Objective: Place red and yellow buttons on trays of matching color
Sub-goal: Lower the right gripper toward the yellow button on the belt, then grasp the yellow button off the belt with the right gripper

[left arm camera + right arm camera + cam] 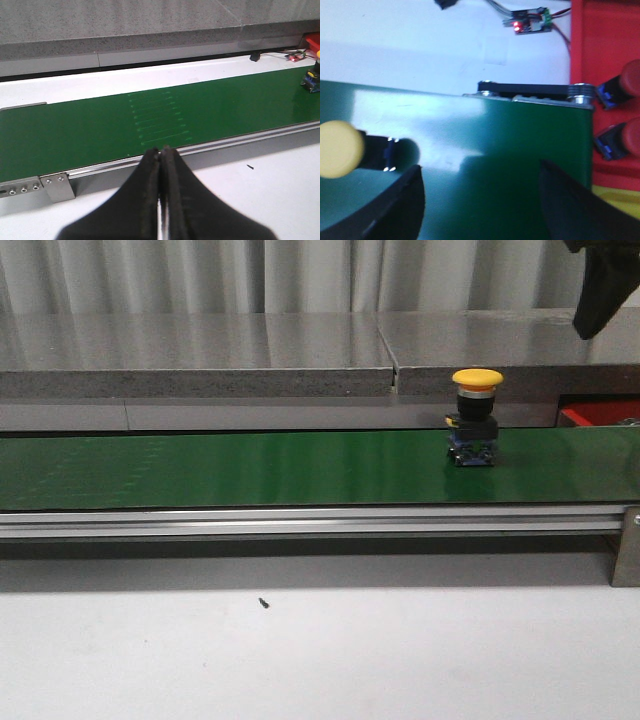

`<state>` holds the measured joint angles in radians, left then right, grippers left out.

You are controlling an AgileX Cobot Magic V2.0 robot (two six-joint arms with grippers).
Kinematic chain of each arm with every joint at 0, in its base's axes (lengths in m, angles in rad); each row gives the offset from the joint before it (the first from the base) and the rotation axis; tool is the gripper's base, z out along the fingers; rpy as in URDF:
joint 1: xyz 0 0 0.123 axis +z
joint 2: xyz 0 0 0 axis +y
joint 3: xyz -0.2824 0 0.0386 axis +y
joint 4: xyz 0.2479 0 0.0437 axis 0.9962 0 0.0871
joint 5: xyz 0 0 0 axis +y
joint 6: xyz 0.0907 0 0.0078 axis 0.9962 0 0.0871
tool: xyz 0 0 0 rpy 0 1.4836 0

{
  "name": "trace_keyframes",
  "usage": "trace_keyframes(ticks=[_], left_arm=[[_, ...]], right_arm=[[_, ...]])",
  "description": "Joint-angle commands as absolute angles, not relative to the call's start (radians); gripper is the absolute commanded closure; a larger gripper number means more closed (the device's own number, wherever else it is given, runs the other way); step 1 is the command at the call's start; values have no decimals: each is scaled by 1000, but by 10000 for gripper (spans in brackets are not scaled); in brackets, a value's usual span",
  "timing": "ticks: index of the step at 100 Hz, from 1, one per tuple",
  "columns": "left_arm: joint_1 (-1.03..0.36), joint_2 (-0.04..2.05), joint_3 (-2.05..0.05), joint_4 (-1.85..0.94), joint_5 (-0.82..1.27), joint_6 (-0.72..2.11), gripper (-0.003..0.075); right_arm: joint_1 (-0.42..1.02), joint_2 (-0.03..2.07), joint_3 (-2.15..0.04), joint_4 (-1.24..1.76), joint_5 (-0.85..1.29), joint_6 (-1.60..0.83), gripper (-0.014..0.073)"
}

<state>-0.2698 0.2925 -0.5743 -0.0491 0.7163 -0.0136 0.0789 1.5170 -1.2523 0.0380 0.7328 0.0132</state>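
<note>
- Yellow button: upright on the green belt, toward the belt's right end.
- Red tray: just past the belt's right end; two red buttons lie inside.
- Left gripper: jaws pressed together, empty, held high, away from the belt.
- Right gripper: jaws spread wide above the belt, empty, beside the yellow button.

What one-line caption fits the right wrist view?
Open right gripper above green belt, yellow button nearby, red tray beyond.

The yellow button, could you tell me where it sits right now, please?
In the front view the yellow button stands upright on the green belt, toward its right end, just left of the red tray behind the belt.
</note>
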Motion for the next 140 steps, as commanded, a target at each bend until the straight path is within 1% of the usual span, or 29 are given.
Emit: trace_keyframes(ticks=[1,17,37,52,89,96,97,101,109,110,111,118,125,140], left_arm=[[-276,301,-599,-60,646,-24,739],[-276,301,-599,-60,646,-24,739],[-276,301,-599,-60,646,-24,739],[-276,301,-599,-60,646,-24,739],[-276,301,-599,-60,646,-24,739],[-276,301,-599,-60,646,-24,739],[-276,301,-599,-60,646,-24,739],[-276,301,-599,-60,646,-24,739],[-276,301,-599,-60,646,-24,739],[-276,301,-599,-60,646,-24,739],[-276,301,-599,-60,646,-24,739],[-276,301,-599,-60,646,-24,739],[-276,301,-599,-60,646,-24,739],[-276,301,-599,-60,646,-24,739]], right_arm=[[114,1474,-1280,33,726,0,101],[158,1479,-1282,35,786,-49,101],[167,1508,-1282,60,868,-114,101],[167,1554,-1290,101,857,-141,101],[167,1675,-1357,102,746,-141,109],[167,1684,-1357,102,730,-141,158],[167,1684,-1357,102,728,-141,185],[167,1688,-1357,102,722,-141,236],[167,1689,-1357,102,710,-137,375],[167,1689,-1357,102,710,-136,375],[167,1689,-1357,102,706,-133,405],[167,1689,-1357,102,695,-122,475],[167,1684,-1357,102,689,-110,502],[165,1644,-1337,102,667,-96,501]])
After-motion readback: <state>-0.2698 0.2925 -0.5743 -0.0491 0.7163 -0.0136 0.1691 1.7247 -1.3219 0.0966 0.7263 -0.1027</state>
